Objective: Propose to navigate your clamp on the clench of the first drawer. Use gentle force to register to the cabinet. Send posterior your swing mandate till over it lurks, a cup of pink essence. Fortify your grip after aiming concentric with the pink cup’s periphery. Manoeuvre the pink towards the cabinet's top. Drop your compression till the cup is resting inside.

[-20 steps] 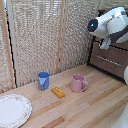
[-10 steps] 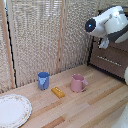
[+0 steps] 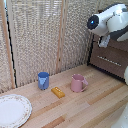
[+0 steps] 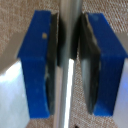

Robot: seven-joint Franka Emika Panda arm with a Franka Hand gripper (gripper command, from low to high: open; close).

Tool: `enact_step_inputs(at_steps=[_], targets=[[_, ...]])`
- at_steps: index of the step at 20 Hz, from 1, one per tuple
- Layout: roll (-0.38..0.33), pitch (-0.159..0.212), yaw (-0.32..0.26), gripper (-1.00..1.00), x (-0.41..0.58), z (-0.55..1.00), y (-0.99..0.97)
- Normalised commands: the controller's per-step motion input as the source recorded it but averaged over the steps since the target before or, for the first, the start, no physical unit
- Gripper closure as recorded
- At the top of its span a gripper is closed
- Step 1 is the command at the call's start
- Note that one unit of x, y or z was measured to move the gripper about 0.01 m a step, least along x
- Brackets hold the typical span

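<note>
Exterior view, arm: the bulky white robot arm (image 3: 112,19) reaches in from the exterior view's right, high above the table, with its wrist turned toward the cabinet (image 3: 111,56).
Exterior view, the clamp: only its white boxy base (image 3: 104,41) shows, pressed up against the dark front of the cabinet; the fingers are too small and blurred to tell apart here.
Exterior view, the first drawer: the drawer front right at the clamp is mostly hidden by the arm; a lower drawer front with its own slim silver bar (image 3: 109,60) shows beneath it.
Exterior view, the pink cup: the pink cup (image 3: 77,83) stands upright on the wooden table (image 3: 95,107), well apart from the clamp, lower and toward the exterior view's left of it, its loop handle facing the exterior view's right.
Exterior view, other things: a blue cup (image 3: 43,80) stands farther to the exterior view's left, a small yellow block (image 3: 58,92) lies between the two cups, and a white plate (image 3: 12,110) sits near the exterior view's left edge.
Wrist view, the clamp: the clamp (image 4: 70,70) fills the picture, its two blue fingers (image 4: 39,65) on either side of the clench (image 4: 69,75).
Wrist view, grip: the dark inner pads press on the silver bar from both sides, so the clamp is clenched around the clench.
Wrist view, background: brown cabinet surface lies behind the bar.
</note>
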Motion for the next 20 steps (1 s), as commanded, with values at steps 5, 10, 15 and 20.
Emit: enact_step_inputs(at_steps=[5, 10, 15, 20], targets=[[0.0, 0.007, -0.087, 1.0, 0.197, 0.0, 0.89], [0.0, -0.035, -0.123, 1.0, 0.115, -0.02, 0.86], [-0.011, -0.007, -0.157, 1.0, 0.105, -0.11, 0.81], [-0.009, -0.019, -0.189, 1.0, 0.097, -0.09, 0.69]])
